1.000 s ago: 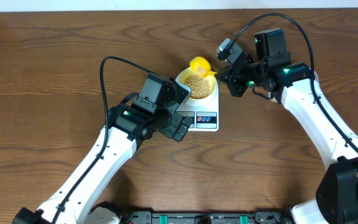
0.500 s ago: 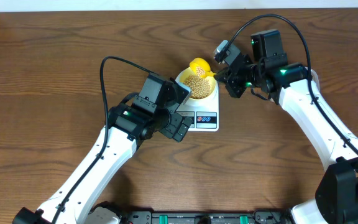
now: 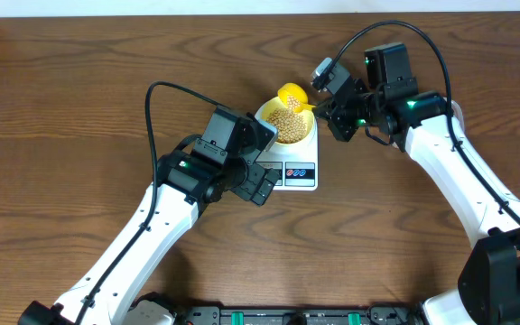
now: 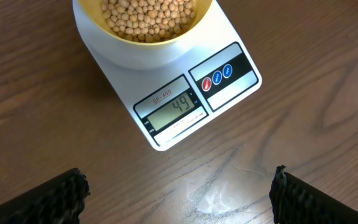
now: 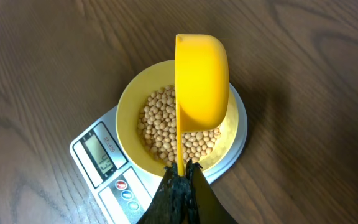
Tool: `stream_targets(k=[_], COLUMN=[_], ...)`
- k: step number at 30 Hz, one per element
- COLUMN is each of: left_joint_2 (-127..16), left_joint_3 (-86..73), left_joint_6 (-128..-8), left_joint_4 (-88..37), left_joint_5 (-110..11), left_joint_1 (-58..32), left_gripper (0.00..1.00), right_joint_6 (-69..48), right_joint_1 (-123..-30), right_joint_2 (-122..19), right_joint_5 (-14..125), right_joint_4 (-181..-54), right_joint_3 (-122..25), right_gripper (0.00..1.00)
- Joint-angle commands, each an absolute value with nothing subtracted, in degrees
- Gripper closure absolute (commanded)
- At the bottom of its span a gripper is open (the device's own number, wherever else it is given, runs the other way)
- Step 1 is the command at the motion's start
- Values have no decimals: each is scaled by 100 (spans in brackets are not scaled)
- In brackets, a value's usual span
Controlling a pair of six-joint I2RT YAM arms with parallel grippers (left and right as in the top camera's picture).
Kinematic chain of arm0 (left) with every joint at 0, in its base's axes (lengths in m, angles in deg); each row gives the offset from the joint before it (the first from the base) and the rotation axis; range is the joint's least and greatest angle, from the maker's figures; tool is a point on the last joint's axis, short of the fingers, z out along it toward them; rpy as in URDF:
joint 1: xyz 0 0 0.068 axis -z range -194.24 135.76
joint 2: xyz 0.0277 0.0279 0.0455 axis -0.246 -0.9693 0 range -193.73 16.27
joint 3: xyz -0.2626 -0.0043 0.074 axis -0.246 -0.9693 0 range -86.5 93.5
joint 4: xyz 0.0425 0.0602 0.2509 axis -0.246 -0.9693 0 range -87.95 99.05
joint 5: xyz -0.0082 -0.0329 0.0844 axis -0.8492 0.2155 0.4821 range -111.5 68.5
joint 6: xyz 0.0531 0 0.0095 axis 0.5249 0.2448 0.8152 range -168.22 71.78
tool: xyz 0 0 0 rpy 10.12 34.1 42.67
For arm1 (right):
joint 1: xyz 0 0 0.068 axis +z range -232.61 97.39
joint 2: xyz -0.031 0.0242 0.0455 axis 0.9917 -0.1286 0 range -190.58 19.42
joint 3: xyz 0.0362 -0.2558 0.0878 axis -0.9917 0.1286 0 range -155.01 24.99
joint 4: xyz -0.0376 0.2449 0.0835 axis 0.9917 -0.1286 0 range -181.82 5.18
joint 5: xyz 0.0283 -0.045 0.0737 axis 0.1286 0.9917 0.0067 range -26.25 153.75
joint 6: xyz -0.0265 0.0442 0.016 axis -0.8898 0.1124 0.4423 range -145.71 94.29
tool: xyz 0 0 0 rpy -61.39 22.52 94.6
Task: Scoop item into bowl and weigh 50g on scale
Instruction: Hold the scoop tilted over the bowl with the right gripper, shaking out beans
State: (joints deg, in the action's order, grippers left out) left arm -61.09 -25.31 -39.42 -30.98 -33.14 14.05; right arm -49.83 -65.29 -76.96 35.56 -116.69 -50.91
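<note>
Right gripper (image 5: pixel 180 177): clenched on scoop (image 5: pixel 201 81) handle, bowl (image 5: pixel 129 109) just ahead.
Left gripper (image 4: pixel 179 193): spread, empty.
Risk: scale (image 4: pixel 194 99) seemingly read just under target; further tipping could overshoot.

We see the bowl (image 4: pixel 135 59) holding beans (image 4: pixel 148 15) on the scale (image 4: pixel 227 37). Its display (image 4: pixel 174 111) reads 49. The left gripper (image 4: pixel 179 200) stands wide open nearby.

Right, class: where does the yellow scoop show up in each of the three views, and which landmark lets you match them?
Overhead: the yellow scoop is at upper centre, at the top edge of the bowl.
Left wrist: not in it.
Right wrist: yellow scoop in mid-frame, over the bowl.
Shared landmark: the bowl of beans on the white scale shows in all three views.
</note>
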Motion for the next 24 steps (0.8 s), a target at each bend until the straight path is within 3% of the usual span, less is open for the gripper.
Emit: stream_targets(k=[1,14,24], left_joint_2=[-6120,-6120,-6120], left_joint_3=[-2608,-2608,-2608], left_joint_6=[-3975,-3975,-3975], left_joint_4=[-3098,-3098,-3098], left_joint_5=[-3255,-3255,-3255], left_joint_1=[1407,1407,1407], left_gripper=[4,4,4], right_joint_6=[-5020,-5212,-4425], right_joint_1=[-6472,-6387,-6387], right_joint_2=[-7726,-7726,-7724], right_joint_5=[3574,3661,3460], right_joint_4=[-11632,-11630,-11626], right_joint_3=[-5091,-5091,-5091], right_gripper=[99,99,99])
